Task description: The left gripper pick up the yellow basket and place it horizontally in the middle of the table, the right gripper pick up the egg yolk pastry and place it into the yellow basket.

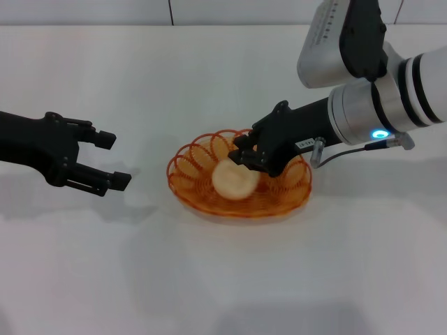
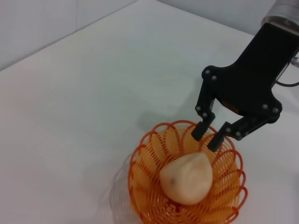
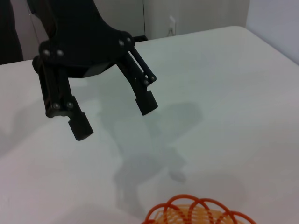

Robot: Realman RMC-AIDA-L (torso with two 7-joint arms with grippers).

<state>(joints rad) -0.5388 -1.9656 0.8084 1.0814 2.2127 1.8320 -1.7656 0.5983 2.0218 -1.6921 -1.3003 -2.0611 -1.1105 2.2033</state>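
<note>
The yellow basket [image 1: 293,187] lies in the middle of the white table [image 1: 223,279]. The egg yolk pastry [image 1: 232,180] rests inside it and touches no finger. My right gripper [image 1: 246,159] hovers over the basket's far side, just above the pastry. In the left wrist view the right gripper [image 2: 207,139] has its fingers a little apart with nothing between them, above the pastry [image 2: 187,179] in the basket [image 2: 140,163]. My left gripper [image 1: 117,160] is open and empty, to the left of the basket and apart from it. It also shows in the right wrist view [image 3: 114,119].
The basket's rim [image 3: 196,210] shows at the edge of the right wrist view. A black cable [image 1: 342,150] hangs under the right wrist. Bare white tabletop surrounds the basket on every side.
</note>
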